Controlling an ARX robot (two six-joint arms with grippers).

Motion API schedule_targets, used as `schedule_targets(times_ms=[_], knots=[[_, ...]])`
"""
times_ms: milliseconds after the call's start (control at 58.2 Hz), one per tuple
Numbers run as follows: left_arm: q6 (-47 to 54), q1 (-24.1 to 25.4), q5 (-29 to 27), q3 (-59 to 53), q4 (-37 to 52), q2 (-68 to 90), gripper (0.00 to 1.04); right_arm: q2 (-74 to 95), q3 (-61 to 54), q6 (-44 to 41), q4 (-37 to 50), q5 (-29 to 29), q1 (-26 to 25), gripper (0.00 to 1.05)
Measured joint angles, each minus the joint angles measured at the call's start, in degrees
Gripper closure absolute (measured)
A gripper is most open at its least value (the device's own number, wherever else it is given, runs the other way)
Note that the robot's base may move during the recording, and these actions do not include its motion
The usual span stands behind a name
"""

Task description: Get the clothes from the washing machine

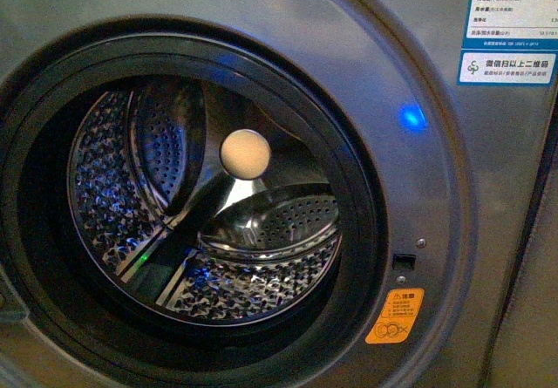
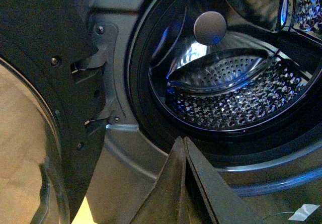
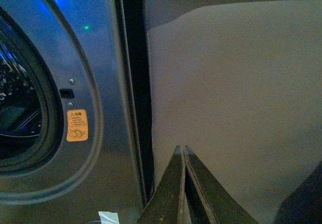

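Searching: no clothes visible in washing machine (image 1: 436, 196) drum (image 1: 209, 222), centre-left of front frame.
Door (image 2: 45, 108): open.
Left gripper (image 2: 184, 148): jaws closed, empty.
Right gripper (image 3: 182, 156): same.
Next: likely finished; otherwise probe hidden drum floor.

Dim, grainy frames throughout. A blue glow (image 1: 413, 116) glares on the washing machine (image 1: 453, 196) panel, its reflections glinting off the perforated drum (image 2: 236, 100). Edges blur softly.

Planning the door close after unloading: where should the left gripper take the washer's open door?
Probably the door's black rim, pinched edge-on from the side away from the hinges: the rim is a flat band, while the glass is curved, with no edge. The free edge is out of view.
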Motion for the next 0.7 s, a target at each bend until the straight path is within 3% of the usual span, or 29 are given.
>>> schedule_targets(times_ms=[155,241,705], knots=[[0.0,0.0,0.0,-1.3,-0.9,-2.4,1.01,0.0,0.0,0.0,0.0,0.0,0.0,1.02],[0.0,0.0,0.0,-2.1,-8.0,-9.0,1.01,0.0,0.0,0.0,0.0,0.0,0.0,1.02],[0.0,0.0,0.0,-4.1,-8.3,-13.1,1.01,0.0,0.0,0.0,0.0,0.0,0.0,1.02]])
